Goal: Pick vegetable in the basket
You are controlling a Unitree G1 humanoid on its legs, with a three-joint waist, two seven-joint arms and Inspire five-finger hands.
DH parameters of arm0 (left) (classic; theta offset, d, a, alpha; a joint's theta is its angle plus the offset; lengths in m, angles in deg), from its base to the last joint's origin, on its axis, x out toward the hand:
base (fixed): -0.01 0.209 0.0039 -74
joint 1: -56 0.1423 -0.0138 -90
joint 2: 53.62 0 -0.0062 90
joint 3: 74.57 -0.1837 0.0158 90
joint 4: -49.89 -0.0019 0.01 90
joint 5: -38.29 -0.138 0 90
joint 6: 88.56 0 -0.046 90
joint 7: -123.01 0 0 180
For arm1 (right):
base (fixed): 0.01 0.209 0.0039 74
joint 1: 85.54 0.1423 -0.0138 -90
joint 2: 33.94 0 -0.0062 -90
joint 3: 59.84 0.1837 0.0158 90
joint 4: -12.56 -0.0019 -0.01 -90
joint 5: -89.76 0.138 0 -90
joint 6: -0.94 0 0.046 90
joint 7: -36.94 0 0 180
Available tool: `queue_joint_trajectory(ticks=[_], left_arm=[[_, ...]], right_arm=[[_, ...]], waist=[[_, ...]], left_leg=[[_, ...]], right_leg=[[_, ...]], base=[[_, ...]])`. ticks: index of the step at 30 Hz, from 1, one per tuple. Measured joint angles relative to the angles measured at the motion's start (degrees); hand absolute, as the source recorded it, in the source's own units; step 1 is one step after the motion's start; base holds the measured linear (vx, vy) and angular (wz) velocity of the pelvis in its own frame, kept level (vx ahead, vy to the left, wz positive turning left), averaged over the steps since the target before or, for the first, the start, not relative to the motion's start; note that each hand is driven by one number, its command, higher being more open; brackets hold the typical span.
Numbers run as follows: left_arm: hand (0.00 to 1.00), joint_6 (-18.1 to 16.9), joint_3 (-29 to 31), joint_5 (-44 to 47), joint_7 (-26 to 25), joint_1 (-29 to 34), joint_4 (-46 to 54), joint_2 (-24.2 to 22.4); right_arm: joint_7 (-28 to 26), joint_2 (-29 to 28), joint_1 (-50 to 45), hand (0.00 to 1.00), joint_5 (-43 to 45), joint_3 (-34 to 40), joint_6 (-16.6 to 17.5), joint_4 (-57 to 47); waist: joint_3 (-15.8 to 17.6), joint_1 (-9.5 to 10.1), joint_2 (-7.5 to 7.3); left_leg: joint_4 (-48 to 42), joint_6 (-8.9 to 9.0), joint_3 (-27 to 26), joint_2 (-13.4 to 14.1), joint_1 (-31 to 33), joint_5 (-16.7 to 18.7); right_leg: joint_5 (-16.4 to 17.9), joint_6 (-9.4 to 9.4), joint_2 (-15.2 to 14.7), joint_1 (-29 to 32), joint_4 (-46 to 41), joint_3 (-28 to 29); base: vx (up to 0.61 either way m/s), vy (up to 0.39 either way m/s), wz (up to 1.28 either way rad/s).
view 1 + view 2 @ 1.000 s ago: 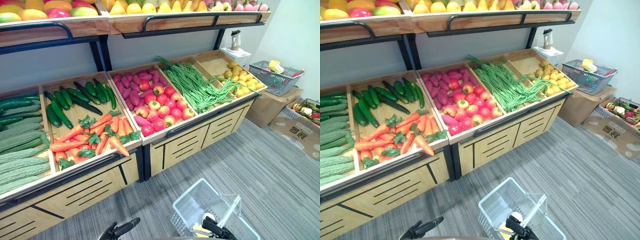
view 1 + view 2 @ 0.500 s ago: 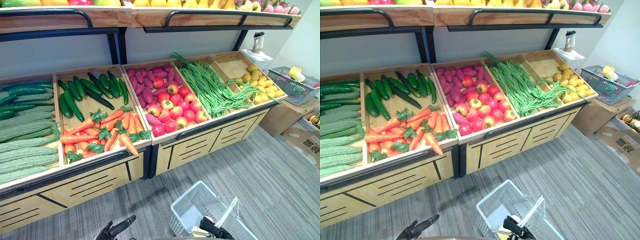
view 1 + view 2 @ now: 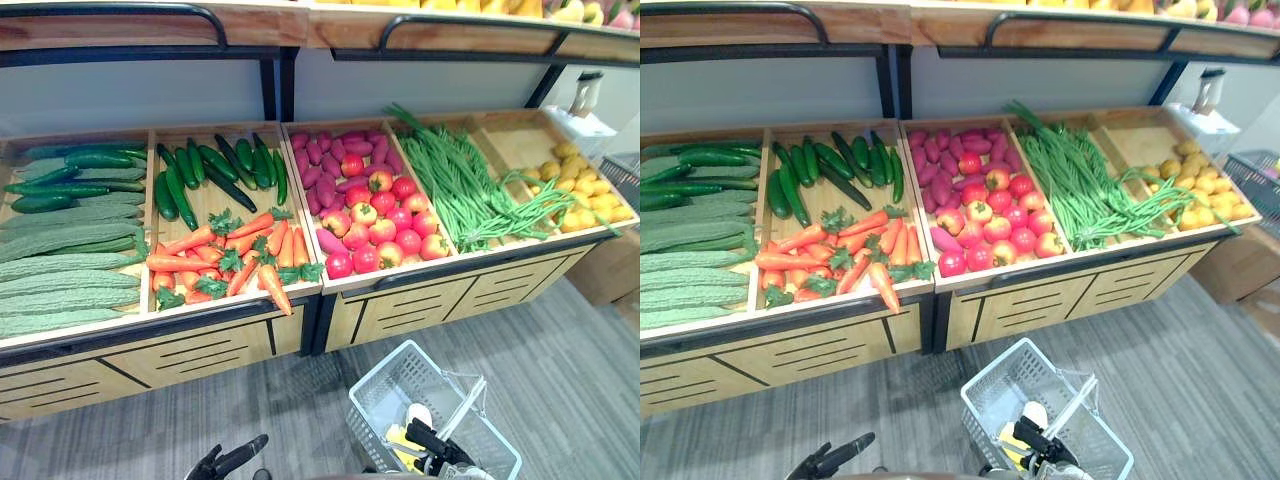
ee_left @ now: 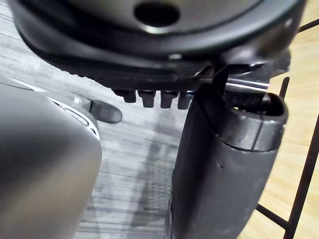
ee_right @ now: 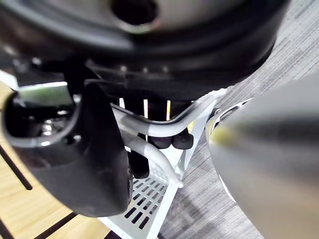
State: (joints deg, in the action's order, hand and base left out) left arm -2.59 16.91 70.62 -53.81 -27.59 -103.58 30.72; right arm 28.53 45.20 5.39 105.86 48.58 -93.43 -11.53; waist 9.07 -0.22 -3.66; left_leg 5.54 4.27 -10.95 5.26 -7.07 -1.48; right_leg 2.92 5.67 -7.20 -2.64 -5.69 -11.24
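Around basket handles, right robot hand.

1. No word, number, label or sign could be read in any view.
2. The wooden stand carried only dark slots on its front panels.
3. The white basket showed bare mesh, without legible print.
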Motion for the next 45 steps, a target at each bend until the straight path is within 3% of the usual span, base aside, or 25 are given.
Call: queue_joint_trajectory(ticks=[5, 6, 9, 12, 15, 17, 21, 25, 28, 31, 33, 35, 38, 40, 42, 45], left_arm=[[1.0, 0.41, -0.1, -1.47, 1.03, -0.8, 0.01, -0.19], [1.0, -1.69, -0.02, 6.96, -5.72, -0.97, -1.01, -1.39], [1.0, -3.09, 0.34, 9.89, -8.5, -0.8, -2.08, -1.81], [1.0, -5.25, 4.9, 14.07, -11.25, 0.05, -2.68, -2.89], [1.0, -14.45, 15.25, 21.92, -15.61, 0.52, -3.29, -3.72], [1.0, -27.74, 22.5, 24.75, -18.08, 1.67, -3.29, -2.71], [1.0, -40.7, 29.71, 25.46, -19.55, 3.13, -0.7, 1.12], [1.0, -46.67, 33.43, 18.7, -23.5, 3.28, 7.05, 1.77], [1.0, -48.08, 33.48, 10.06, -27.96, 3.01, 16.3, 1.8], [1.0, -47.57, 32.82, -2.22, -34.14, 1.22, 30.06, 2.65], [1.0, -42.31, 31.44, -7.67, -33.99, 0.41, 41.26, 5.89], [1.0, -35.79, 29.22, -8.99, -29.33, 0.07, 48.99, 9.75], [1.0, -22.41, 24.48, -14.27, -17.26, -0.73, 58.33, 15.78], [1.0, -17.19, 21.55, -15.77, -12.04, -0.83, 61.33, 16.88], [1.0, -9.66, 16.35, -17.52, -4.47, -0.94, 64.62, 16.85], [1.0, -1.84, 11.88, -21.83, 2.81, -1.19, 65.7, 16.84]], right_arm=[[0.17, 0.43, 0.35, 0.0, -0.23, -1.82, -1.38, 0.24], [0.11, -0.24, 0.61, 0.0, -0.2, -2.25, -1.1, 1.16], [0.06, -0.22, 0.62, 0.0, -0.19, -2.25, -1.1, 1.31], [-0.03, -0.22, 0.61, 0.0, -0.2, -2.23, -1.12, 1.39], [-0.44, -0.19, 0.42, 0.0, -0.18, -1.72, -1.4, 1.47], [-1.15, 0.27, 0.19, 0.0, -0.23, -1.39, -1.83, 1.58], [-2.25, 1.39, -0.47, 0.0, -0.44, -0.32, -2.38, 1.52], [-2.68, 2.21, -0.62, 0.0, -2.62, 0.61, -3.03, 1.28], [-2.66, 2.12, -0.72, 0.0, -2.76, 0.56, -3.33, 1.27], [-2.71, 1.93, -1.68, 0.0, -2.85, -0.66, -3.64, 0.44], [-3.24, 1.92, -1.99, 0.0, -3.5, -1.85, -3.62, -0.18], [-3.92, 2.02, -2.37, 0.0, -4.82, -2.24, -3.52, -0.85], [-4.05, 2.22, -3.09, 0.0, -4.82, -2.37, -3.17, -2.1], [-4.06, 2.39, -3.52, 0.0, -4.81, -2.79, -3.03, -2.2], [-4.18, 2.46, -4.39, 0.0, -4.79, -3.34, -2.41, -2.35], [-4.47, 2.34, -4.65, 0.0, -4.78, -3.41, -1.88, -2.7]], waist=[[-0.46, -0.01, -0.21], [-1.0, -0.23, -1.07], [-0.96, -0.23, -1.01], [-0.87, -0.14, -0.86], [-0.92, -0.13, -0.92], [-0.94, 0.07, -0.8], [-1.59, 0.47, 0.39], [-2.27, 1.44, 1.66], [-2.35, 1.73, 1.99], [-2.98, 2.5, 2.11], [-3.09, 2.74, 1.96], [-3.32, 2.8, 2.32], [-4.07, 2.86, 3.6], [-5.04, 2.87, 4.3], [-6.67, 2.9, 5.07], [-6.82, 2.83, 5.18]], left_leg=[[-0.02, 0.57, -1.1, 0.49, -0.64, -0.17], [-0.02, 0.66, -1.21, 0.19, -0.64, -0.22], [0.01, 0.66, -1.2, 0.19, -0.56, -0.22], [0.02, 0.63, -0.95, 0.19, -0.31, -0.25], [0.02, 0.53, -0.48, 0.24, 0.15, -0.34], [0.02, 0.53, -0.38, 0.2, 0.34, -0.33], [0.02, 0.7, -0.65, -0.01, 0.91, -0.19], [0.02, 0.71, -2.63, -0.16, 1.09, -0.19], [0.02, 0.93, -3.86, -0.04, 0.03, -0.04], [0.02, 1.08, -4.57, 0.47, -0.02, 0.06], [0.01, 1.09, -5.51, 0.78, -0.32, 0.07], [0.01, 1.09, -6.47, 0.77, -0.69, 0.06], [0.01, 1.09, -8.41, 0.61, -1.29, 0.06], [-0.01, 1.17, -9.6, 0.91, -0.94, 0.01], [-0.02, 1.27, -11.1, 1.16, -0.69, -0.06], [-0.05, 1.9, -13.31, 1.71, -0.99, -0.47]], right_leg=[[-0.16, -0.25, 1.06, -1.72, 2.46, -0.64], [-0.24, -0.36, 0.87, -2.16, 3.16, -1.01], [-0.21, -0.36, 0.87, -2.2, 3.19, -1.21], [-0.2, -0.35, 0.84, -2.16, 3.21, -1.49], [-0.16, -0.37, 0.84, -2.12, 3.45, -2.29], [-0.13, -0.42, 0.82, -2.16, 3.77, -2.5], [-0.33, -0.3, 0.74, -2.46, 5.08, -2.87], [-0.41, -0.34, 0.58, -2.75, 5.73, -2.93], [-0.54, -0.51, 0.59, -4.46, 6.99, -3.08], [-0.53, -0.68, 1.1, -4.5, 7.2, -2.92], [-0.6, -0.9, 1.42, -4.49, 7.25, -2.5], [-0.65, -0.98, 1.42, -4.51, 7.25, -1.84], [-0.83, -1.15, 1.31, -4.46, 7.27, -0.76], [-1.08, -1.28, 1.31, -4.17, 7.37, 0.25], [-1.5, -1.55, 1.56, -3.64, 7.67, 1.07], [-1.99, -2.18, 2.19, -3.2, 7.68, 2.37]], base=[[0.05, -0.016, 0.04], [-0.04, 0.038, 0.04], [-0.08, 0.026, 0.05], [-0.07, 0.012, 0.05], [-0.05, 0.005, 0.1], [0.01, 0.011, 0.07], [0.03, 0.015, 0.05], [0.03, 0.017, 0.02], [0.0, 0.0, 0.0], [0.0, -0.011, -0.05], [-0.02, -0.018, -0.15], [-0.03, 0.002, -0.19], [-0.03, 0.011, -0.18], [-0.05, 0.001, -0.19], [-0.03, -0.011, -0.23], [-0.06, -0.03, -0.24]])
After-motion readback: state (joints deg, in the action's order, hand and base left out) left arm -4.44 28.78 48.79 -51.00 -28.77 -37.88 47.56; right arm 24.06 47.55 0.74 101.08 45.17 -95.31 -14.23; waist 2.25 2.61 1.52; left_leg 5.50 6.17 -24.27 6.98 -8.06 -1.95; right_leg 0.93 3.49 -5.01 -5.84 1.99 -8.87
